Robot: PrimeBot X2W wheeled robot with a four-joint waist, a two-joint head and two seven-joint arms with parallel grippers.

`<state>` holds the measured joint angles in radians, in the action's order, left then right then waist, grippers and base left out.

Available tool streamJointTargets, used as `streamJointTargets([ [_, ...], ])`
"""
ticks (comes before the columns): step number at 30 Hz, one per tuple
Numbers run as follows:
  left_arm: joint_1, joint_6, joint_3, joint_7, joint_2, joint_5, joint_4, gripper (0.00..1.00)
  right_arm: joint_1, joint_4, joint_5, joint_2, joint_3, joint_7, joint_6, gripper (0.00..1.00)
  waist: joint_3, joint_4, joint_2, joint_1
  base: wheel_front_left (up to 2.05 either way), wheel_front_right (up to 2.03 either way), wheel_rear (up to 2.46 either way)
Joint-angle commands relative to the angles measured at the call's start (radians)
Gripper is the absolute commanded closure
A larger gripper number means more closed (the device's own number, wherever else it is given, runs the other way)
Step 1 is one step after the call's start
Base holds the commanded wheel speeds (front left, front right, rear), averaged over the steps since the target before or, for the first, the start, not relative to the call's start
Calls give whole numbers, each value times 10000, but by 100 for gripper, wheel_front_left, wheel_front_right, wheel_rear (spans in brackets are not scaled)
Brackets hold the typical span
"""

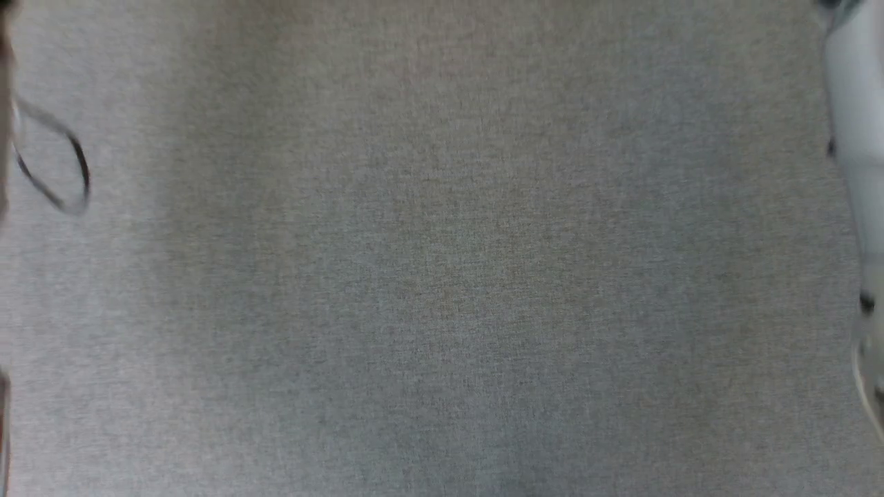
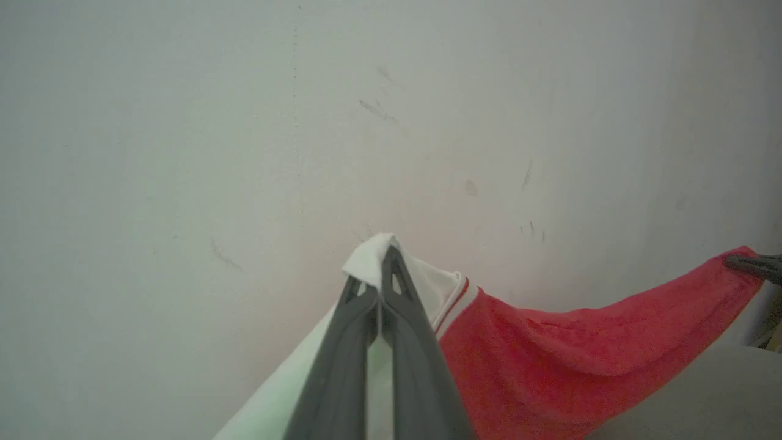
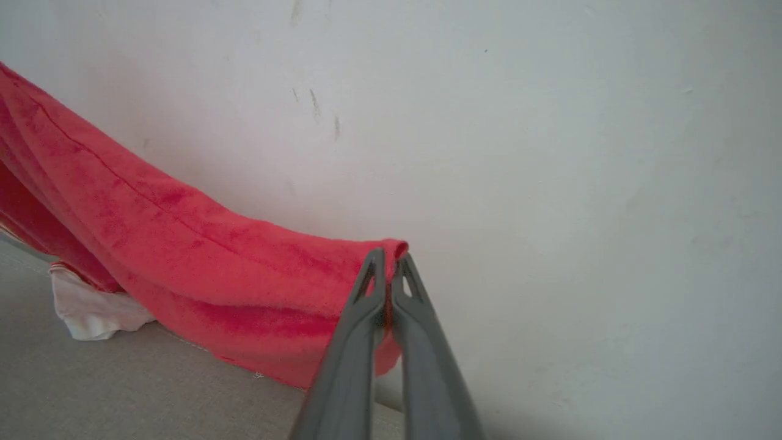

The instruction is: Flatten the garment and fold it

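The garment [image 2: 580, 360] is red with a white sleeve end, and it hangs stretched between my two grippers in front of a pale wall. My left gripper [image 2: 383, 256] is shut on the white sleeve end in the left wrist view. At that view's right edge, the other arm's dark fingertips [image 2: 754, 266] pinch the far red corner. In the right wrist view my right gripper [image 3: 388, 260] is shut on a red edge of the garment [image 3: 183, 256], whose lower part with a white sleeve end [image 3: 95, 311] rests on the grey table.
The head view looks down on the grey fabric table top [image 1: 442, 276]. A dark cable loop [image 1: 62, 166] lies at its left edge and a pale forearm [image 1: 856, 138] runs along its right edge. A scuffed pale wall [image 3: 550, 153] stands behind the garment.
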<state>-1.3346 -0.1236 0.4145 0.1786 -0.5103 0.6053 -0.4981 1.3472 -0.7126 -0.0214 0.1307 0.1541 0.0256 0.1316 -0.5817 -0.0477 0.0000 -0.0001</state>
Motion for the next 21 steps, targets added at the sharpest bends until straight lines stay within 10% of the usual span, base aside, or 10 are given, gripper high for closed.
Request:
streamJointTargets([
  [1, 858, -67, 10, -55, -256, 240, 564, 100, -802, 610, -627, 323, 242, 69, -9, 100, 649, 21, 0, 1, 0, 0, 0],
  [10, 6051, 1543, -248, -367, -1147, 936, 4492, 100, -5495, 4716, -2385, 1611, -224, 1052, -9, 100, 1906, 35, 0, 1, 0, 0, 0],
  [21, 11036, 3381, 143, -537, -1715, 974, 6445, 100, -10721, 7378, -2591, 934, -1577, 1966, -9, 100, 3132, 138, 0, 1, 0, 0, 0],
])
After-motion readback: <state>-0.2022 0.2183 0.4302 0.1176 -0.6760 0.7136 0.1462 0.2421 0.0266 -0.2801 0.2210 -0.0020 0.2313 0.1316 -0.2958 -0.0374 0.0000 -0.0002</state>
